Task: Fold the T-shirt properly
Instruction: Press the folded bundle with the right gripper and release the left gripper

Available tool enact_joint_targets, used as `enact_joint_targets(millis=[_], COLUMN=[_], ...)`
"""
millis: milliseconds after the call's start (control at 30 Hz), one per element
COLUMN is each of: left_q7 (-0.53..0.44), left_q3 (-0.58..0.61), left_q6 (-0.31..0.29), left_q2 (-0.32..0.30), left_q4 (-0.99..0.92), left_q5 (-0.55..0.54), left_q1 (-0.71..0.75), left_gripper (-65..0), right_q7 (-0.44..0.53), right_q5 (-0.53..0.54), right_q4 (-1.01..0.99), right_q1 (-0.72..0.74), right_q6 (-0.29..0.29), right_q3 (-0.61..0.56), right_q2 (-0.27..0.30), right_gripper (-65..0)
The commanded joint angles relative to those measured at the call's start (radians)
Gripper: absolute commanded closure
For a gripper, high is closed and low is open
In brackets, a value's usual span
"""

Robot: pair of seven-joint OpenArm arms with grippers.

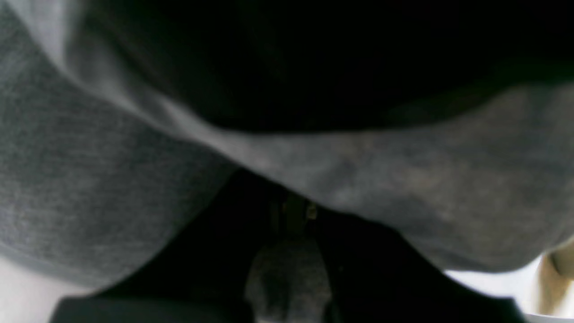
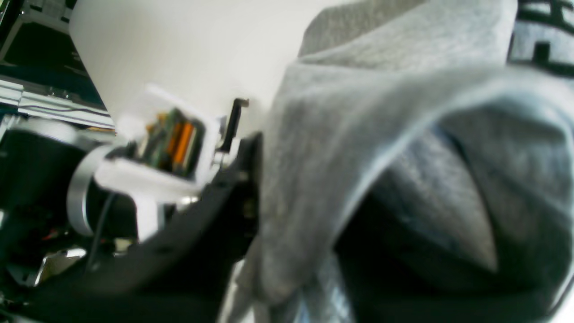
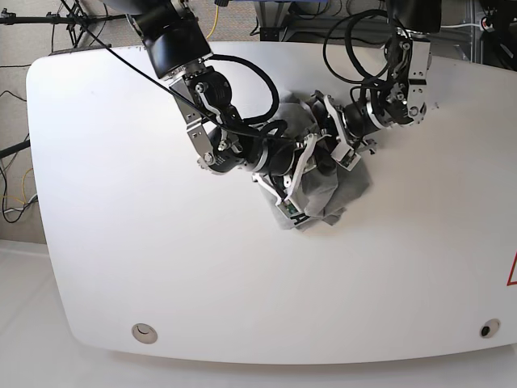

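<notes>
The T-shirt (image 3: 335, 190) lies bunched in a crumpled grey heap near the middle of the white counter (image 3: 121, 202), with both arms bent in over it from the far side. The left gripper (image 1: 289, 269) has its fingers clenched on a pinch of grey cloth, seen close in the left wrist view. The right gripper (image 3: 292, 190) is buried in the folds (its wrist view is blurred, fabric draped across it), so I cannot tell whether its fingers are released or grasping. Black lettering (image 2: 545, 36) shows at one edge.
</notes>
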Motion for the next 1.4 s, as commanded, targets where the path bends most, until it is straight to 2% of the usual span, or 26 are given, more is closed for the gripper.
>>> enact_joint_targets(millis=[0, 100, 200, 267, 633, 1267, 1367], left_q7=[0.096, 0.096, 0.098, 0.098, 0.098, 0.098, 0.098], left_q3=[0.003, 0.002, 0.0, -0.004, -0.087, -0.104, -0.136], left_q6=[0.009, 0.009, 0.009, 0.009, 0.009, 0.009, 0.009], left_q2=[-0.007, -0.008, -0.01, -0.01, -0.008, -0.007, -0.008], left_q4=[0.028, 0.064, 0.091, 0.105, 0.186, 0.305, 0.318], left_q5=[0.074, 0.074, 0.074, 0.075, 0.074, 0.074, 0.075], left_q1=[0.014, 0.014, 0.007, 0.006, 0.006, 0.009, 0.012], left_gripper=[-0.1, -0.1, -0.1, -0.1, -0.1, -0.1, -0.1], right_q7=[0.023, 0.023, 0.023, 0.023, 0.023, 0.023, 0.023], right_q5=[0.016, 0.016, 0.016, 0.016, 0.016, 0.011, 0.011], right_q4=[0.022, 0.022, 0.022, 0.022, 0.022, 0.019, 0.019], right_q1=[0.018, 0.018, 0.018, 0.018, 0.023, 0.023, 0.023], right_q6=[0.011, 0.016, 0.016, 0.016, 0.016, 0.014, 0.013], right_q3=[0.0, -0.001, -0.001, -0.001, -0.001, -0.001, -0.001], right_q2=[-0.008, -0.008, -0.008, -0.008, -0.003, -0.003, -0.003], right_gripper=[-22.5, -33.9, -42.3, -44.5, -44.7, -44.7, -44.7])
